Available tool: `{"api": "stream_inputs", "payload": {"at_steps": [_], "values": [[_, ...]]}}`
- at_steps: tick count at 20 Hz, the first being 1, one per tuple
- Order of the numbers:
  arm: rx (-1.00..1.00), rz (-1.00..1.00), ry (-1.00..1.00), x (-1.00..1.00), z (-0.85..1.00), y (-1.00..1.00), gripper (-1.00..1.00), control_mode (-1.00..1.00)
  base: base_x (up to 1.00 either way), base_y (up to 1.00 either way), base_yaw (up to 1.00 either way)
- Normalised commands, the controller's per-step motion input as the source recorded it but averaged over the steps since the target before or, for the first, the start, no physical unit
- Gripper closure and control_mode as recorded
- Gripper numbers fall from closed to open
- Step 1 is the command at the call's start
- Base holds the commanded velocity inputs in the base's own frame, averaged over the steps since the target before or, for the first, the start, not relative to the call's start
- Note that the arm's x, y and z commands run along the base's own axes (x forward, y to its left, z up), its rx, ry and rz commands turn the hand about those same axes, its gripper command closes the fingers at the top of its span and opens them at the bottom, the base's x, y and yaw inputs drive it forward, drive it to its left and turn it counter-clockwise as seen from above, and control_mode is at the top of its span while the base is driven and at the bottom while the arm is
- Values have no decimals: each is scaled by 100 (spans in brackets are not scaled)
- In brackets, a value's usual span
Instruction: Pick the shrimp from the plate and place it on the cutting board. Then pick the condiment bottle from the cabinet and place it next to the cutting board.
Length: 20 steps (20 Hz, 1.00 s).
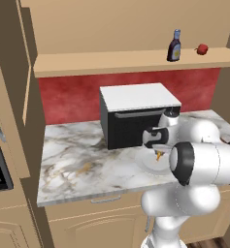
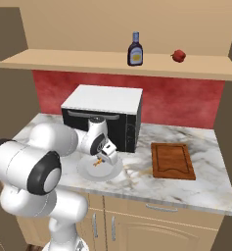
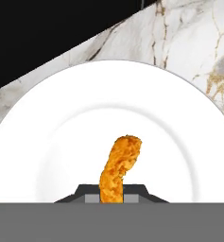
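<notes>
Shrimp (image 3: pixel 119 170) pinched at its lower end between closed jaws, hanging just above the plate (image 3: pixel 47 142). Plate in front of the oven (image 2: pixel 103 117); board (image 2: pixel 172 161) to the plate's right, well apart on the desk (image 2: pixel 205 186). Best lifted straight up first, carried level over the board, lowered close before release. Bottle (image 2: pixel 135 49) on the cabinet shelf (image 2: pixel 63 61), above the plate.

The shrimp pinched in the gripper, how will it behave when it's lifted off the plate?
The shrimp is tiny beside the plate, so probably very light. It juts from the gripper holding its curve, so likely stiff. Gripped by one end only, it might pivot or slip.
</notes>
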Motion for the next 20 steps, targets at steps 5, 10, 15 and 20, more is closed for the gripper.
{"api": "stream_inputs", "payload": {"at_steps": [5,10,15,20], "values": [[0,0,0,0,15,0,100,-100,0,0,0],[0,0,0,0,16,-3,100,-100,0,0,0],[0,0,0,0,14,-12,100,-100,0,0,0],[0,1,0,0,12,-20,100,-100,0,0,0]]}}
